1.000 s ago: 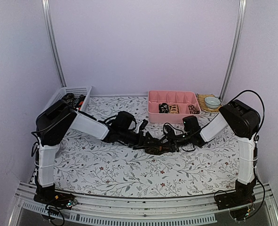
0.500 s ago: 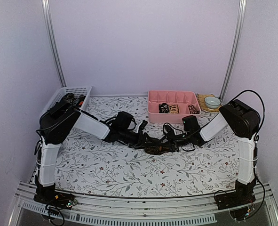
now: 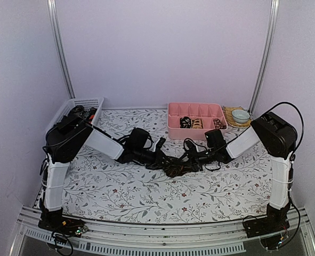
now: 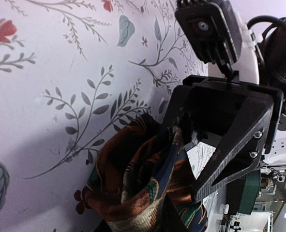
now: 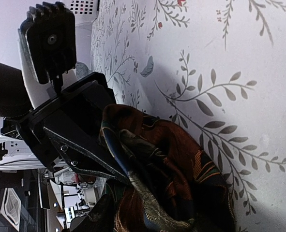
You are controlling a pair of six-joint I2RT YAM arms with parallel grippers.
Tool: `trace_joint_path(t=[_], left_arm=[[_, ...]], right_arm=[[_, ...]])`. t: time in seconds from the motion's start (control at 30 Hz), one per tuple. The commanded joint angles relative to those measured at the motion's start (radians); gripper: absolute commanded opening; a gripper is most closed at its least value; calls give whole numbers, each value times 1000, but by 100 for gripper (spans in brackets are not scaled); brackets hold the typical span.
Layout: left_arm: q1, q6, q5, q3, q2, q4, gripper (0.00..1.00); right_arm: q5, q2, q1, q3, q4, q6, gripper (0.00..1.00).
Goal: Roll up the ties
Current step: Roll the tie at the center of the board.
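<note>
Both claws were at the brown tie (image 4: 133, 193); left claw (image 5: 114, 145) pinched it, right claw (image 4: 186, 154) I couldn't tell, so tight, slow turns seemed best.

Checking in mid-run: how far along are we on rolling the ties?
Done: three rolled ties sit in compartments of the pink tray. In hand: the left end effector and right end effector meet on a partly coiled tie mid-table, the left clamped on it. Left: finish that coil, then what look like more ties in the white basket.
</note>
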Motion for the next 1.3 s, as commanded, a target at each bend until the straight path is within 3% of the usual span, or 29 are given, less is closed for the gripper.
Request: trace_joint_path(t=[0.0,0.03,0.13,0.17,0.2,0.23,0.43,0.73,0.83,1.07,1.27], left_arm=[[-15,64,-109,-44,-2,-242,18],[-14,69,-122,-42,-10,-249,23],[-17,82,-157,-47,-33,-253,53],[-16,89,-177,-51,-49,-258,68],[-17,101,-202,-57,-73,-257,94],[-15,114,-230,-64,-99,-259,99],[-18,279,-411,-74,-310,-318,100],[-117,935,-499,62,-362,-589,100],[-157,1108,-489,79,-346,-581,100],[-181,1236,-454,110,-275,-543,100],[-220,1292,-558,122,-195,-529,100]], right_arm=[[238,-52,5,-16,-263,-71,46],[245,-65,5,-8,-276,-81,46],[261,-77,6,6,-305,-99,46],[261,-71,6,5,-305,-104,46],[258,-65,6,0,-301,-105,46],[254,-59,7,-6,-291,-103,45],[243,-27,14,-38,-248,-86,45],[229,-10,14,-27,-239,-83,45],[222,-3,15,-28,-230,-78,45],[213,0,14,-40,-208,-69,45],[207,3,15,-41,-200,-67,45]])
